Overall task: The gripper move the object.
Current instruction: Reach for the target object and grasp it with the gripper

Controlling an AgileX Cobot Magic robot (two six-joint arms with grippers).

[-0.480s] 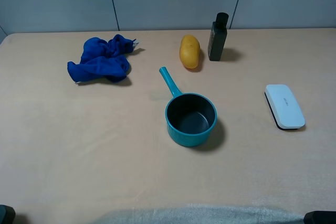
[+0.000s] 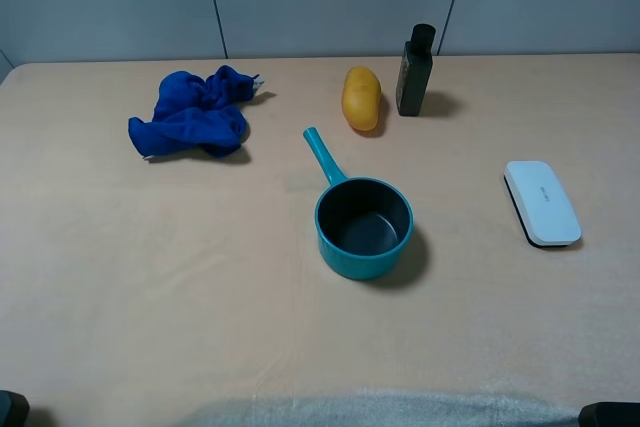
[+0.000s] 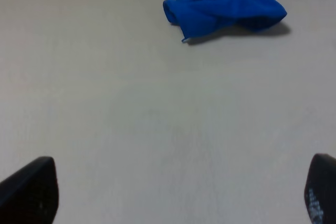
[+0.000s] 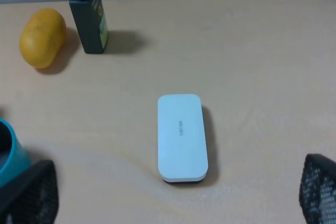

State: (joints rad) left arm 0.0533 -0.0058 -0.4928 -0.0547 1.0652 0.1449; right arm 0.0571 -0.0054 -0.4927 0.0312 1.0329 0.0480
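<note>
Narrow upright bottle (image 2: 414, 71) — easy to topple
Jaws of the right gripper (image 4: 173, 196) spread wide, empty; an off-centre approach could tip it — or nudge the yellow object (image 2: 361, 98) nearby.

light: bright, even, overhead | shadows: soft, falling right of bottle (image 2: 414, 72) | left wrist: greyish, perhaps slightly blurred

Blue cloth (image 2: 190, 115), yellow fruit (image 2: 361, 98), teal saucepan (image 2: 356, 265), white box (image 2: 541, 202) lie apart.

The bottle (image 2: 414, 74) is dark, slightly glossy plastic. The rag (image 2: 190, 113) is blue cloth, the box (image 2: 541, 202) smooth white plastic, the table (image 2: 150, 267) matt.
</note>
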